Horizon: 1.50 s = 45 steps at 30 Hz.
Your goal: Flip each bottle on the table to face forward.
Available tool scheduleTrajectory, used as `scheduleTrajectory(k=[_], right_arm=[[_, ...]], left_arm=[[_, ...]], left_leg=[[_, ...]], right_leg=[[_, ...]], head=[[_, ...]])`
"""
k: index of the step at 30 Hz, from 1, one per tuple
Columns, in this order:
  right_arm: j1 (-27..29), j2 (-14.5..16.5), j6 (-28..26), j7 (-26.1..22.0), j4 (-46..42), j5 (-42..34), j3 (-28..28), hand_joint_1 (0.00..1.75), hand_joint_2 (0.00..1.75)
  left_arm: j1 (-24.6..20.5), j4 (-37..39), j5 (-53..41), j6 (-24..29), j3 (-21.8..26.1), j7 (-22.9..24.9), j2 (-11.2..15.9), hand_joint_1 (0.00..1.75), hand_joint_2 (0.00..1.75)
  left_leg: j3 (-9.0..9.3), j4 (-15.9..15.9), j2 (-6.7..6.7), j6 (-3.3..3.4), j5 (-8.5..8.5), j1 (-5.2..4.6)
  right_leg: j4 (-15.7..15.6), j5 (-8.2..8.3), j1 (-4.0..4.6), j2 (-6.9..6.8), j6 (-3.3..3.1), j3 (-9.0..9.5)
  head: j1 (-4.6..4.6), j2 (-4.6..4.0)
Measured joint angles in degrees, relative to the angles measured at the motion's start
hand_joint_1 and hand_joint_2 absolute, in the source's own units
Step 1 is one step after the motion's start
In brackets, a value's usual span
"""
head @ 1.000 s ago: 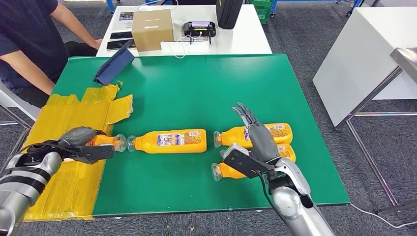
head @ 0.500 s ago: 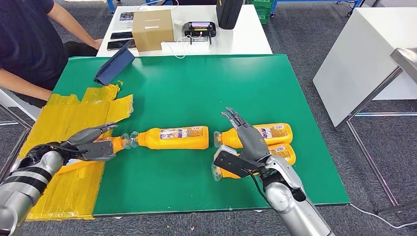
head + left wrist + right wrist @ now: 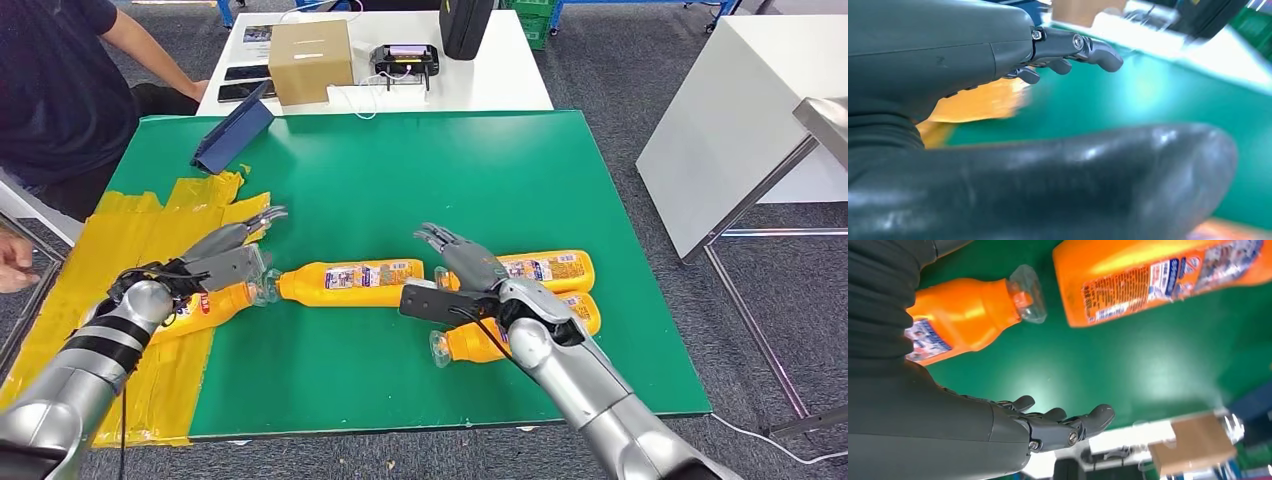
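Bottles lie flat on my green worktop point(image 3: 560, 150), long way running side to side; from the head view I count four: one by the yellow tape point(image 3: 215, 305), one in the middle point(image 3: 350, 282), and two side by side on the right, a far one point(image 3: 545, 268) and a near one point(image 3: 480, 345); my left hand point(image 3: 215, 262) hangs over the taped one with its fingers spread and holding nothing; my right hand point(image 3: 465, 280) sits over the right pair, spread too, closest to the far one's cap. From the left wrist my fingers point(image 3: 1083, 47) are apart above blurry green. From the right wrist I see two bottles past my open fingers point(image 3: 1063, 427), the cap point(image 3: 1025, 287) of one pointing at the other's flat end.
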Motion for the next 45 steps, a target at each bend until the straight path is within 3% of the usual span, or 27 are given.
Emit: scheduleTrajectory(k=[9, 15, 24, 34, 38, 45], right_arm=[[-6.92, 5.70, -0.49, -0.04, 14.87, 0.38, 3.05, 0.00, 1.75], [-8.80, 9.27, -0.58, -0.19, 20.41, 0.46, 4.22, 0.00, 1.75], [-9.87, 12.06, -0.56, -0.02, 25.01, 2.25, 5.96, 0.00, 1.75], [-10.84, 13.76, -5.15, 6.01, 33.17, 18.48, 14.29, 0.00, 1.75], [-12.04, 14.33, -4.02, 7.37, 35.54, 21.69, 16.65, 1.75, 1.75], [-13.14, 15.34, -0.57, 7.56, 38.63, 25.22, 19.61, 1.75, 1.75]], left_arm=[[1.51, -8.95, 21.54, -4.84, 9.19, 6.25, -8.95, 0.00, 0.00], [4.00, -16.31, 25.96, -6.60, 10.74, 6.99, -13.06, 0.00, 0.00], [6.32, -22.64, 28.03, -7.64, 10.19, 7.11, -15.30, 0.00, 0.00], [8.25, -26.89, 30.88, -7.91, 8.67, 6.85, -15.84, 0.00, 0.00], [8.42, -27.44, 30.91, -7.91, 8.35, 6.79, -15.92, 0.00, 0.00], [8.06, -28.81, 31.16, -7.76, 7.69, 8.24, -16.66, 0.00, 0.00]], left_leg=[[-0.03, 0.00, 0.00, 0.00, 0.00, 0.00], [-0.05, 0.00, 0.00, 0.00, 0.00, 0.00], [-0.05, 0.00, 0.00, 0.00, 0.00, 0.00], [-0.03, 0.00, 0.02, 0.00, 0.00, 0.00], [0.07, 0.00, 0.02, -0.01, 0.00, 0.00], [0.58, -0.02, 0.07, -0.04, -0.05, 0.01]], right_leg=[[0.03, 0.01, 0.00, 0.00, 0.01, -0.02], [0.02, 0.01, 0.00, 0.00, 0.01, -0.05], [0.03, 0.01, 0.00, 0.00, 0.01, -0.06], [0.02, 0.00, 0.00, 0.01, 0.01, -0.07], [0.02, 0.00, 0.00, 0.01, 0.00, -0.02], [0.00, -0.04, -0.01, 0.04, -0.04, 0.19]], head=[[-0.02, 0.00], [-0.02, 0.00], [-0.02, 0.00], [-0.02, 0.00], [-0.02, 0.00], [-0.02, 0.00]])
